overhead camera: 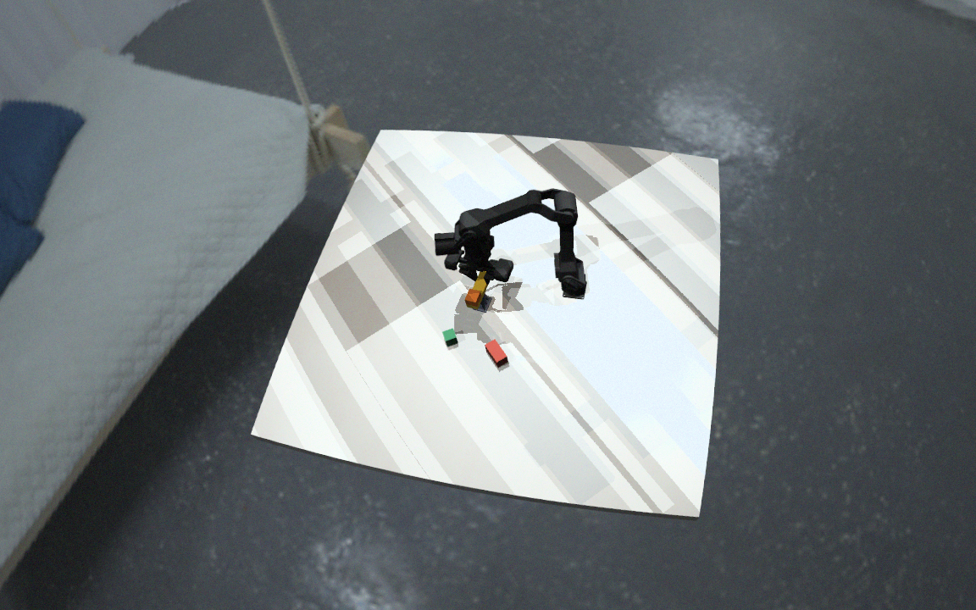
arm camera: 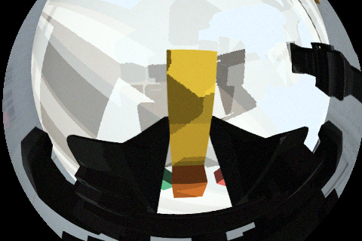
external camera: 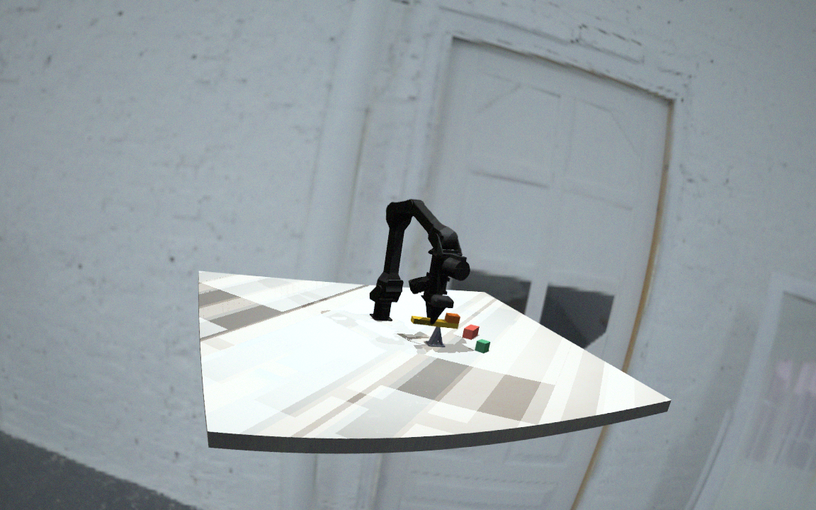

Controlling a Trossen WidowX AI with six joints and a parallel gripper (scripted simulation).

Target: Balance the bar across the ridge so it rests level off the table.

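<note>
Exterior view first: your gripper point(overhead camera: 481, 277) point(external camera: 434, 320) point(arm camera: 189, 120) points down over the ridge point(overhead camera: 485, 304) point(external camera: 436, 338), its fingers closed on the yellow bar point(overhead camera: 480, 283) point(external camera: 426, 321) point(arm camera: 190, 94). You have the bar above the ridge, close to its top and clear of the table point(overhead camera: 552, 455) point(external camera: 309, 406) point(arm camera: 75, 71) — whether bar and ridge touch, you cannot tell from here. The bar looks close to level, with a slight slant in this view.

An orange block point(overhead camera: 473, 297) point(external camera: 452, 317) point(arm camera: 189, 181) sits on one end of the bar, off to one side of your fingers. In the wrist view, you see the bar running between the two black fingers, one on either side, with the orange block at the far end.

Look at the top view and you find a green block point(overhead camera: 450, 336) point(external camera: 482, 346) point(arm camera: 166, 180) and a red block point(overhead camera: 496, 352) point(external camera: 470, 331) point(arm camera: 220, 178) on the table near the ridge — apart from each other and from the bar.
</note>
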